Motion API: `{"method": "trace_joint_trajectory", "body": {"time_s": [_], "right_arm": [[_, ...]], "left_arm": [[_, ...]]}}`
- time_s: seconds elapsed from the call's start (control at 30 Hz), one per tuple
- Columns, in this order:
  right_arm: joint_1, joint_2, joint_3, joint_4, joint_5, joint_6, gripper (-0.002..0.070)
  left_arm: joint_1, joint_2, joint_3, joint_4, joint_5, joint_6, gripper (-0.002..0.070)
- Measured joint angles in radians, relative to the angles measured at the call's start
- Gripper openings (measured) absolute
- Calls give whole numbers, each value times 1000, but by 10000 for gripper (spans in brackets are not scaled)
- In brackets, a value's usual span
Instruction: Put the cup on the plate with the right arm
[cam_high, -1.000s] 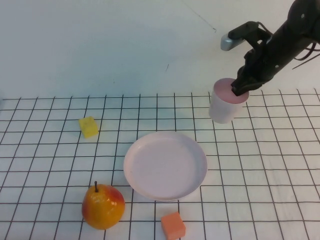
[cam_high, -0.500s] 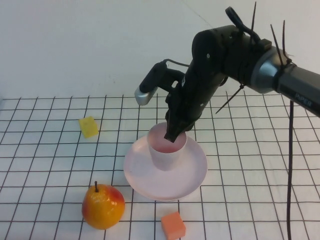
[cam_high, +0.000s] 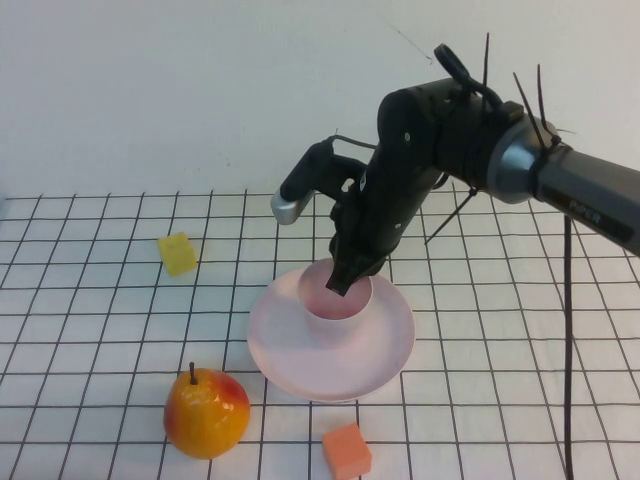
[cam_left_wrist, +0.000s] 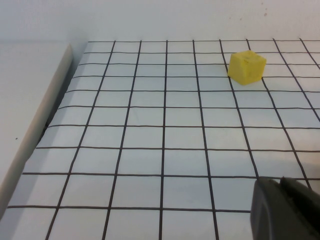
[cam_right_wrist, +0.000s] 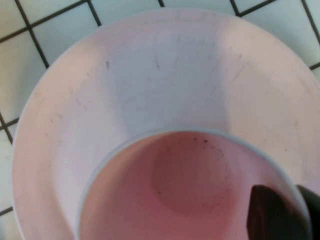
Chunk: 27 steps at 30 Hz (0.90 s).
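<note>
The pale pink cup (cam_high: 335, 308) stands upright in the middle of the pale pink plate (cam_high: 285, 360), its base down at the plate's surface. My right gripper (cam_high: 346, 274) is starting to open on the cup's far rim, one finger inside the wall and one outside. In the right wrist view the cup (cam_right_wrist: 180, 185) fills the lower part, the plate (cam_right_wrist: 150, 70) lies around it, and the inner finger (cam_right_wrist: 272, 215) shows. My left gripper (cam_left_wrist: 286, 210) hovers low over the grid mat, shut and empty, out of the high view.
A red-yellow pear (cam_high: 206, 411) sits front left of the plate and an orange cube (cam_high: 346, 451) in front of it. A yellow cube (cam_high: 178, 254) lies at the left, also in the left wrist view (cam_left_wrist: 246, 66). The mat's left edge (cam_left_wrist: 35, 125) borders a white surface.
My right arm has carried the cup from the back right over to the plate and lowered it into the plate's middle. The other objects have not moved.
</note>
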Motion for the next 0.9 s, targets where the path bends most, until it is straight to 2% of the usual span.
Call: {"method": "trace_joint_trajectory", "body": {"time_s": [0.23,0.53,0.6,0.67,0.8,0.9], "right_arm": [[0,6,0,0,-1,12,245],[0,-122,2,0,3,19,276],[0,-181,2,-11,14,19,265],[0,-237,2,-53,36,19,224],[0,-363,2,-161,81,60,62],[0,-468,2,-189,101,95,18]], "left_arm": [[0,0,0,0,0,0,-3],[0,0,0,0,0,0,-3],[0,0,0,0,0,0,-3],[0,0,0,0,0,0,-3],[0,0,0,0,0,0,-3],[0,0,0,0,0,0,-3]]}}
